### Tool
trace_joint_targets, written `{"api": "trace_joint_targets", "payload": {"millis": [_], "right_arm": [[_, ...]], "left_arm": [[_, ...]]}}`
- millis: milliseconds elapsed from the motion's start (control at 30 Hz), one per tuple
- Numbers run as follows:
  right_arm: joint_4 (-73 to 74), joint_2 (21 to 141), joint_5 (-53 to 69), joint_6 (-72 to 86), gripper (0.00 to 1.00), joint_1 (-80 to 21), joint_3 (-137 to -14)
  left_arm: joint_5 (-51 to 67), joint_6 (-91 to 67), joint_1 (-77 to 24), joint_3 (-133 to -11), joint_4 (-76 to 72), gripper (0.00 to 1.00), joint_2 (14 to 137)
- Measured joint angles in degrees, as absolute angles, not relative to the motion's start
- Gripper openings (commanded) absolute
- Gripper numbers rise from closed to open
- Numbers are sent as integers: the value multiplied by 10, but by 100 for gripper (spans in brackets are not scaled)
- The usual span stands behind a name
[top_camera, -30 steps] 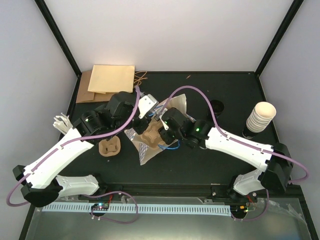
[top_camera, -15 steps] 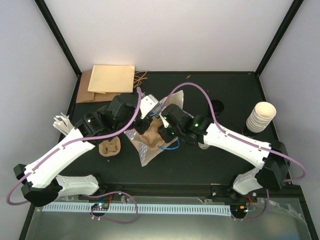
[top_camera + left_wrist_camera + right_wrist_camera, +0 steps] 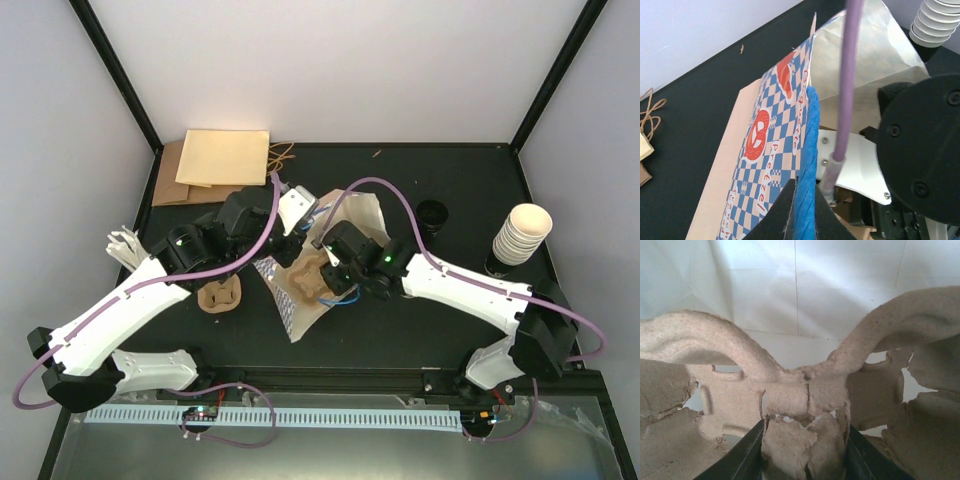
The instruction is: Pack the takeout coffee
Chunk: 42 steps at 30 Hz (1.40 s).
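Two claws share one bag. The left claw (image 3: 804, 202) is pressed together on the blue twisted handle of the blue-checked paper bag (image 3: 765, 150), lifting its mouth; that pinch wants to be held high and steady. The right claw (image 3: 805, 452) pinches the centre tab of the brown moulded-pulp cup carrier (image 3: 805, 390), with the bag's pale lining just ahead of it. The carrier should go in straight and level, gently, since the tab already looks torn. The small cream paper cups stand in a stack on the right. A round black plastic lid (image 3: 432, 212) sits beyond and right of the right claw, well apart. The black worktop (image 3: 450, 335) is matte, with white walls around it.
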<state>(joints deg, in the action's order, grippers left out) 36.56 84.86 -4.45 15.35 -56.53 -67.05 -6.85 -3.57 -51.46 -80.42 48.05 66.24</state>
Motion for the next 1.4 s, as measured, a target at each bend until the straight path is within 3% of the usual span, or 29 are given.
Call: {"api": "trace_joint_targets", "payload": {"millis": [233, 433, 567, 733, 800, 1100, 1267, 1400], "right_arm": [[364, 820, -44, 153, 34, -568, -639], [439, 810, -41, 144, 34, -576, -686], [480, 792, -40, 135, 34, -576, -712], [507, 787, -39, 126, 34, -576, -713], [510, 791, -38, 124, 34, -576, -713], [513, 819, -32, 117, 34, -576, -725], [514, 829, -29, 112, 34, -577, -736], [515, 842, -29, 109, 34, -577, -745]], "left_arm": [[-70, -61, -502, -818, 497, 6, 670], [15, -84, -440, -866, 529, 6, 703], [77, -100, -394, -867, 539, 24, 711], [116, -107, -357, -867, 545, 59, 712], [131, -99, -354, -866, 544, 68, 709], [170, -59, -369, -862, 553, 78, 613], [155, -57, -458, -862, 562, 80, 573], [91, -61, -492, -862, 564, 90, 562]]}}
